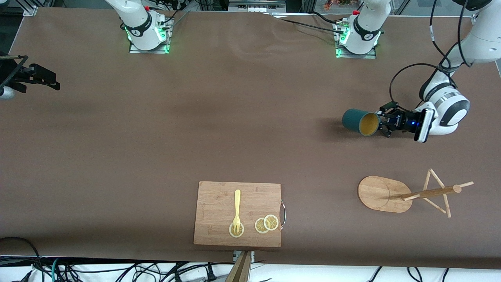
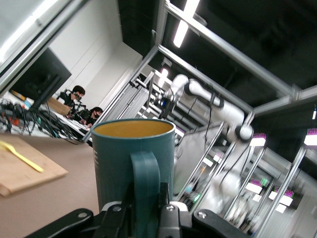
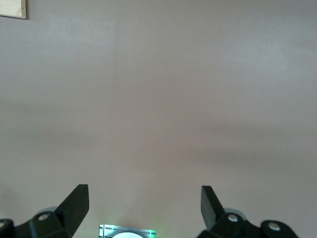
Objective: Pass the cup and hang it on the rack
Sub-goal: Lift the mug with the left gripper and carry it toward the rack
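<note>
- The right gripper [image 1: 54,84] waited with its fingers [image 3: 74,201] spread wide, up over the bench [image 1: 235,117] edge at the right arm's end, out of the way.
- The left gripper [image 1: 381,124] pinched the cup [image 1: 360,122] by its handle, tipped sideways in the air.
- The rack [image 1: 385,194] stood upright near the bench corner at the left arm's end.

The cup [image 1: 360,122] is dark teal-blue outside, yellowish-tan inside; the rack [image 1: 385,194] is pale wood, like the cutting board [image 1: 237,214], which carries a yellow fork [image 1: 237,210] and yellow-and-white lemon slices [image 1: 266,224]; the surface [image 1: 156,129] is plain brown
</note>
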Tool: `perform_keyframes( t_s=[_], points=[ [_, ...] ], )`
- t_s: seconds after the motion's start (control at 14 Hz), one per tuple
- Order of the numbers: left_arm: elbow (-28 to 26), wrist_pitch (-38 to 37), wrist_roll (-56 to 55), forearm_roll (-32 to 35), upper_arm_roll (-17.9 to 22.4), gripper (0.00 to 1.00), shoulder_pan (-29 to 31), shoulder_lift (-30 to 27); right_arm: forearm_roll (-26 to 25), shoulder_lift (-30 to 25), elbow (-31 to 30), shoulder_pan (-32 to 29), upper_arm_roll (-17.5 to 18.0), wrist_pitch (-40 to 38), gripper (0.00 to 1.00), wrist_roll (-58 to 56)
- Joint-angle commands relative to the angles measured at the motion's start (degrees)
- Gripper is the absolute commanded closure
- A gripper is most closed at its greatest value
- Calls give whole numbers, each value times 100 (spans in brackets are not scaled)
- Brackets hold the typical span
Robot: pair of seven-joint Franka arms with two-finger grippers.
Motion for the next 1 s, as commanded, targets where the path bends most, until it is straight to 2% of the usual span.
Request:
perform_keyframes(
  t_s=[0.0, 0.36, 0.64, 0.93],
  points=[
    [-29, -243, -1125, 65, -66, 100, 180, -85, 69, -48, 26, 3, 12, -96, 0, 52],
    [199, -357, -2505, 13, -83, 100, 453, -76, 69, -57, 26, 3, 12, -96, 0, 52],
    [665, -357, -3542, -119, -92, 100, 646, -33, 69, -48, 26, 3, 12, -96, 0, 52],
    [719, -454, -4554, -768, -83, 100, 717, 125, 69, -57, 26, 3, 30, -96, 0, 52]
  ],
)
